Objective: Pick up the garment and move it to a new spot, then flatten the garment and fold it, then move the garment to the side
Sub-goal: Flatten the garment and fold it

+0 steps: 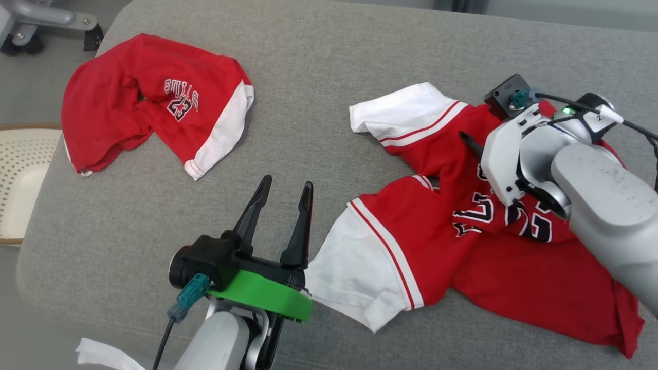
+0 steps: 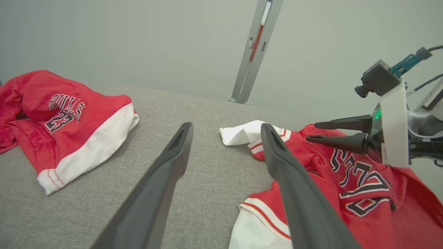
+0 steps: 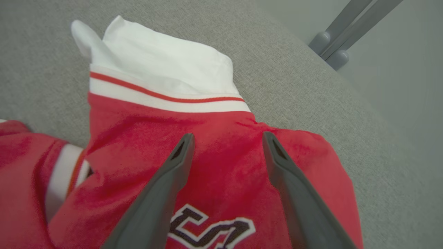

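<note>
A red garment [image 1: 426,231] with white sleeves and black lettering lies crumpled on the right of the grey padded surface [image 1: 318,77]. It is also in the left wrist view [image 2: 346,173] and the right wrist view [image 3: 138,138]. My right gripper [image 1: 473,146] hangs open just above its upper chest, fingers pointing left [image 2: 310,132], nothing between them [image 3: 228,136]. My left gripper [image 1: 287,184] stands open over bare fabric, just left of the garment's near white sleeve [image 2: 226,127]. A second red garment [image 1: 149,97] lies bunched at the far left [image 2: 69,117].
A cream perforated basket [image 1: 20,169] stands beyond the surface's left edge. A scrap of white cloth [image 1: 103,354] shows at the bottom left. A metal frame leg [image 1: 51,20] is at the top left, and a grey post [image 2: 254,52] rises behind the surface.
</note>
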